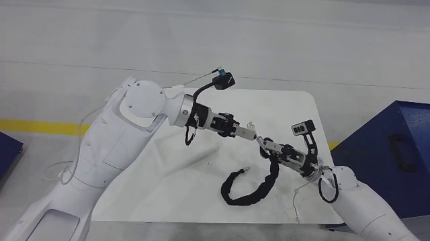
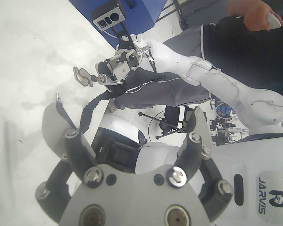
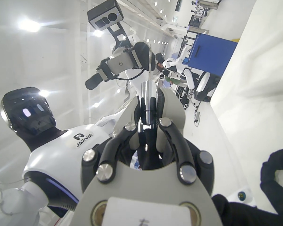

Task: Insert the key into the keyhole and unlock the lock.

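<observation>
A chrome lock body [image 2: 103, 79] with a black sleeved cable [image 1: 250, 186] is held above the white table [image 1: 289, 107]. My right gripper [image 1: 267, 144] is shut on that lock body [image 3: 147, 99]. The silver key [image 2: 82, 77] sits in the keyhole, its flat head sticking out toward my left gripper. From the right wrist view the key [image 3: 150, 59] appears edge-on as a thin blade. My left gripper [image 2: 127, 109] stands open a short way from the key head, touching nothing; in the top view the left gripper [image 1: 248, 133] faces the right one. The cable loops down onto the table.
A blue cabinet [image 1: 396, 150] stands just off the table's right edge. The table's front edge lies close to the cable loop [image 1: 235, 197]. Bare tabletop stretches behind and to the left of both grippers.
</observation>
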{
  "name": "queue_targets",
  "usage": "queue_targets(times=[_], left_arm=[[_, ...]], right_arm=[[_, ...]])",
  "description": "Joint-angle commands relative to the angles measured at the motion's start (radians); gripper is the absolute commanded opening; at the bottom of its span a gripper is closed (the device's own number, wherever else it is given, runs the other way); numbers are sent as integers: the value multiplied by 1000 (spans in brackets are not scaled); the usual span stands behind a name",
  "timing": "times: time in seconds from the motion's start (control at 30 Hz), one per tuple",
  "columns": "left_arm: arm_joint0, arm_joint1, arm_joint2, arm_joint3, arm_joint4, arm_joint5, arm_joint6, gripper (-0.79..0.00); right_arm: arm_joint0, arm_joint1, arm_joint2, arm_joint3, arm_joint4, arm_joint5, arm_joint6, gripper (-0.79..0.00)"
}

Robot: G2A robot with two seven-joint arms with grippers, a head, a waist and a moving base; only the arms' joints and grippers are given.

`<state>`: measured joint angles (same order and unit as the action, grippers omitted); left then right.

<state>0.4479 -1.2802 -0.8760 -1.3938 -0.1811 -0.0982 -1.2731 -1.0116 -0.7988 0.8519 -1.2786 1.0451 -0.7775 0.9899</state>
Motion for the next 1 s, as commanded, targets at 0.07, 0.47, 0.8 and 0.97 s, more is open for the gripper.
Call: queue_targets(times=[0.07, 0.47, 0.8, 0.97], left_arm=[[25, 7, -36, -9, -7, -17, 65, 0], [42, 11, -53, -19, -11, -22, 85, 0], [42, 11, -53, -19, -11, -22, 85, 0], [42, 11, -53, -19, -11, -22, 85, 0]], right_arm=[[19, -6, 24, 60, -220, -86, -91, -785], [64, -50, -37, 139, -1213, 50, -426, -785], [52, -91, -83, 144, -1437, 154, -606, 0], [37, -87, -20, 129, -1417, 99, -745, 0]])
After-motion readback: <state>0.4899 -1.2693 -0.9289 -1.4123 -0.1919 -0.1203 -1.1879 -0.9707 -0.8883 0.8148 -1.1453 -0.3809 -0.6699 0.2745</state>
